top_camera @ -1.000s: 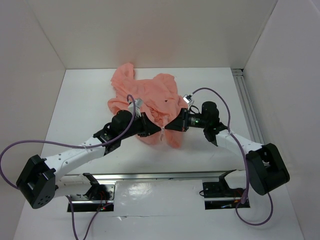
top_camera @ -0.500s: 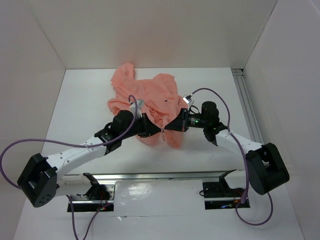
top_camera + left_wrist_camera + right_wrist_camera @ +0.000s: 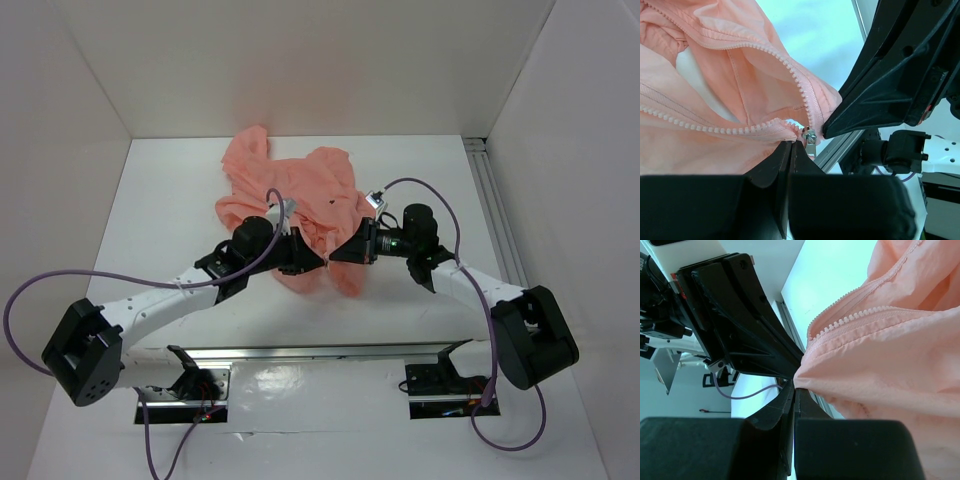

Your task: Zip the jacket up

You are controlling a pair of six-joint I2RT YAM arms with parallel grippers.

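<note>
The salmon-pink jacket [image 3: 290, 195] lies crumpled at the table's far middle, its near part lifted between the arms. My left gripper [image 3: 318, 262] is shut on the jacket's edge [image 3: 740, 150] at the lower end of the zipper. The small pale zipper pull [image 3: 810, 136] hangs just right of the left fingertips [image 3: 782, 152]. The two rows of zipper teeth [image 3: 790, 65] spread apart above it. My right gripper [image 3: 335, 256] is shut on the jacket's other front edge [image 3: 865, 375], tip to tip with the left one. The left gripper [image 3: 740, 325] shows dark in the right wrist view.
White walls close in the table on the left, back and right. An aluminium rail [image 3: 496, 205] runs along the right edge. A shiny metal plate [image 3: 320, 370] with the arm bases lies at the near edge. Purple cables [image 3: 430, 190] loop over both arms.
My left arm has shifted slightly forward and to the right, keeping its hold on the jacket. The right arm has stayed almost still.
</note>
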